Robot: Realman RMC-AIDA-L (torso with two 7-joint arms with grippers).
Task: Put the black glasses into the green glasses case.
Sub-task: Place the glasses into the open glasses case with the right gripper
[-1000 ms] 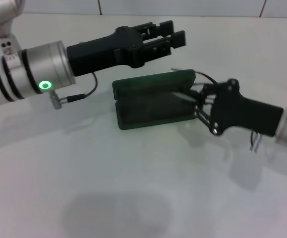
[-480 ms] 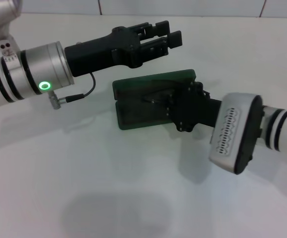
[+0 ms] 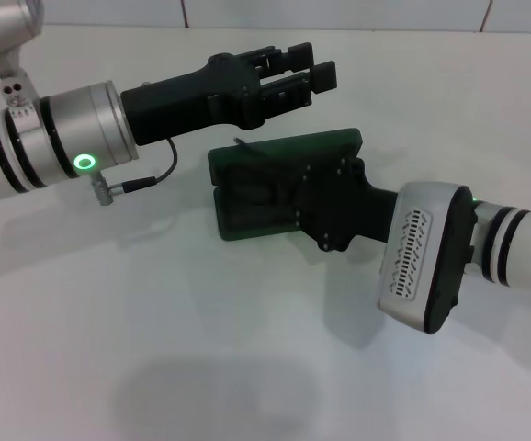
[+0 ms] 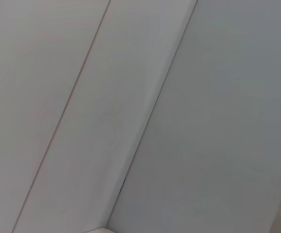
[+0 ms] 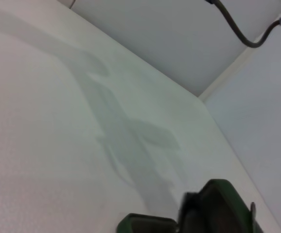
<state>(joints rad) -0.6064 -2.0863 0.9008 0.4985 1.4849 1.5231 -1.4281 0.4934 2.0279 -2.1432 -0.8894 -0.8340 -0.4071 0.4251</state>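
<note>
The green glasses case lies open in the middle of the white table, its lid on the far side. My right gripper reaches in from the right and hangs low over the open case, its black body covering the case's right half. It is opening to let go of the black glasses; only a thin temple arm shows, sticking out over the lid, and the lenses are hidden. The case's rim also shows in the right wrist view. My left gripper hovers open and empty above and behind the case.
The left arm's black cable hangs close to the case's left end. It also shows in the right wrist view. The table's back edge meets a white tiled wall. The left wrist view shows only white panels.
My right gripper has turned and pushed left across the open case, carrying the glasses from the case's right end to above its inside. The left arm has barely moved.
</note>
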